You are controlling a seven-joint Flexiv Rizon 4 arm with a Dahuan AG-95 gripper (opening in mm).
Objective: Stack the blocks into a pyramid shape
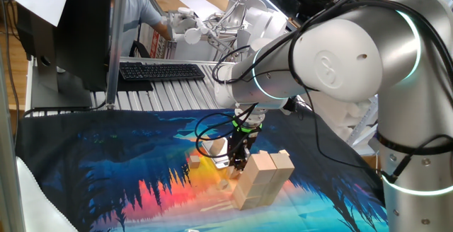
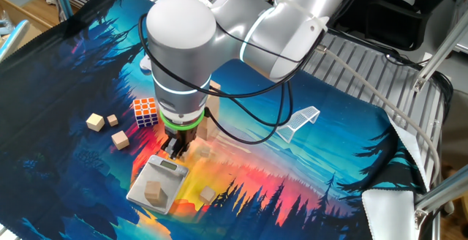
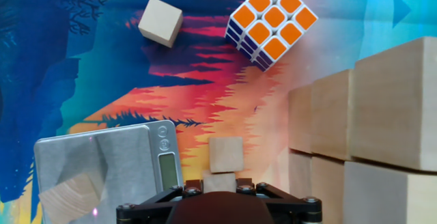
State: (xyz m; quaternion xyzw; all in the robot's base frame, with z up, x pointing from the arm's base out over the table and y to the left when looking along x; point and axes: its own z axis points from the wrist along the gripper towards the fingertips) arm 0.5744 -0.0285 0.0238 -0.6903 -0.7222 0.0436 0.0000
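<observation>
Nearest the hand camera, the gripper (image 3: 218, 207) is pointing straight down and hanging low over the printed forest cloth (image 3: 41, 60). Its jaws are standing nearly closed, and the fingertips themselves are showing. A small cube (image 3: 218, 181) is sitting right at its front edge, and I cannot tell whether the claw is pinching it or merely hovering over it. Just beyond, a second small cube (image 3: 226, 154) is lying on the cloth. To one side the silver scale (image 3: 116, 162) is carrying another pale block (image 3: 68, 193). To the other side the stack of larger blocks (image 3: 382, 115) is rising in tiers close by the hand. Farther off, a puzzle cube (image 3: 272, 20) with orange stickers is lying tilted, and a loose block (image 3: 161, 21) is resting apart from everything. By my judgement the work is standing at the step of gathering a small piece for the upper tiers, with a straight-sided stack already built. The next move is calling for a straight lift clear of the stack's edge, then a gentle placement centred on top, since a nudge could be toppling the bricks. In the fixed view a keyboard (image 1: 161, 70) is lying beyond the table. As for writing, the scale's little display is showing nothing legible, and no brand or label is reading clearly anywhere.
</observation>
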